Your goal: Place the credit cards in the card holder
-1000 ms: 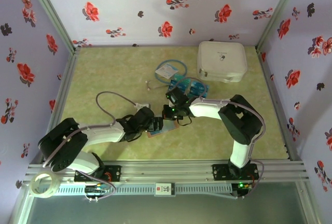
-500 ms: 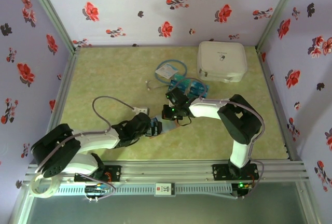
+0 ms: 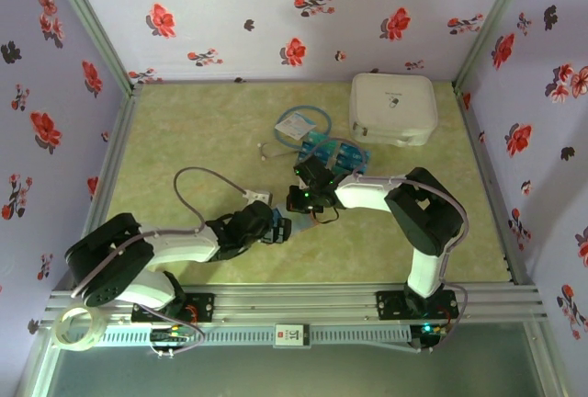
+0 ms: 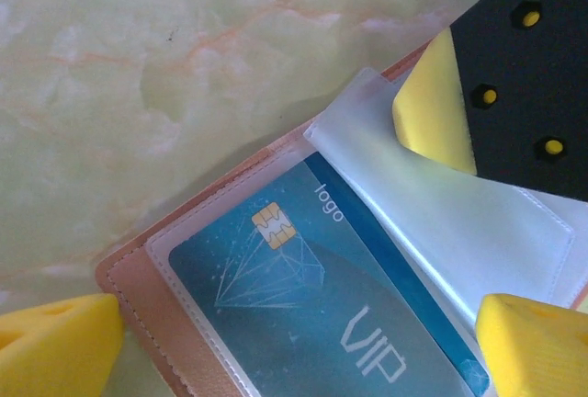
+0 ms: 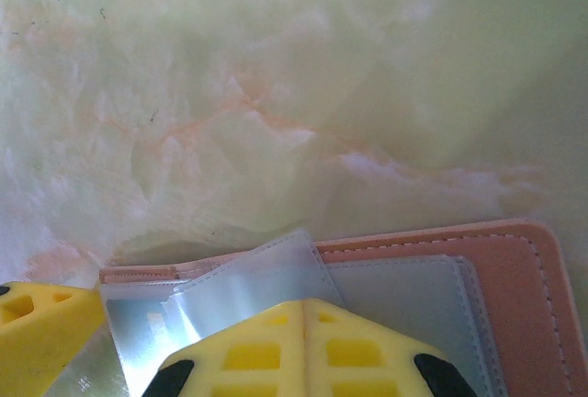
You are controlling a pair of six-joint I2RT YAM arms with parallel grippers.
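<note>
Leather-brown and lying open on the table [image 3: 193, 130], the card holder [image 3: 299, 223] sits between your two arms, near the front edge. You have the right gripper [image 5: 133, 342] pinched shut on a clear sleeve [image 5: 248, 273] – judging by the raised flap, it holds that pocket up so the mouth gapes for a card. The left gripper [image 3: 278, 226] hovers over the holder with its fingers spread wide and nothing between them, which I read as a card just let go or a reach not yet made.

Your left wrist view gives what the overhead cannot: a teal VIP card [image 4: 303, 314] already lies inside a sleeve, and one yellow pad [image 4: 432, 112] of the right gripper rests on the neighbouring empty sleeve. The right wrist view shows the pinch itself and the holder's stitched edge [image 5: 542, 268]. Only from above do you see the remaining credit cards [image 3: 333, 153] – a blue pile beyond the right gripper, beside the white case [image 3: 393, 107], well apart from the holder.
</note>
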